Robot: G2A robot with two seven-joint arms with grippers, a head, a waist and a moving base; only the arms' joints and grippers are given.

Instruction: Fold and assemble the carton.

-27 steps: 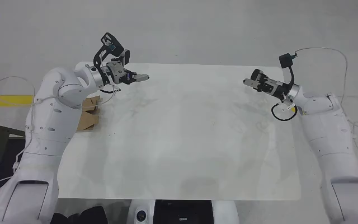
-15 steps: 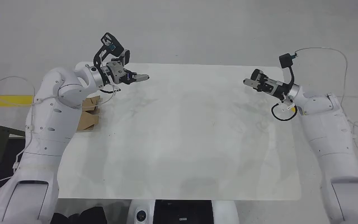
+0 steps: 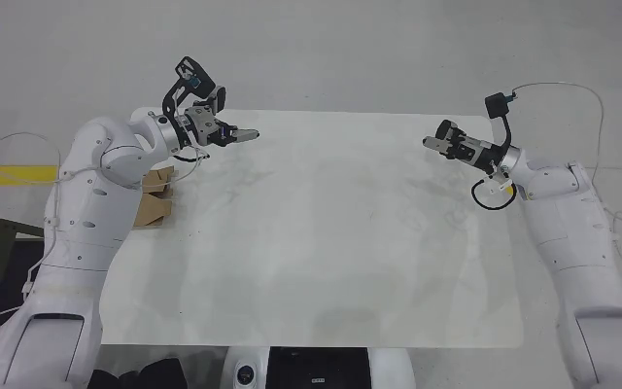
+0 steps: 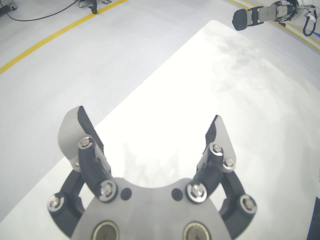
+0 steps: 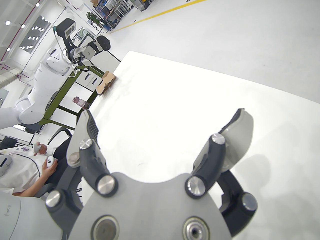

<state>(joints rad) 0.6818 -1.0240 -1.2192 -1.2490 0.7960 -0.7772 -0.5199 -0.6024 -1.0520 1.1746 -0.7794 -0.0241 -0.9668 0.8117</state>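
right gripper is hovering over the white table, jaws standing wide apart | carton is lying as flat brown cardboard at the table's left edge, well apart from the right gripper | left gripper is hanging in the air beyond the carton, clear of it

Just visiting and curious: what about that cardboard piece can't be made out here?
Top view: the left arm covers part of the carton; its full shape is hidden.
Right wrist view: the carton sits far off by the table edge, too small to tell its flaps.
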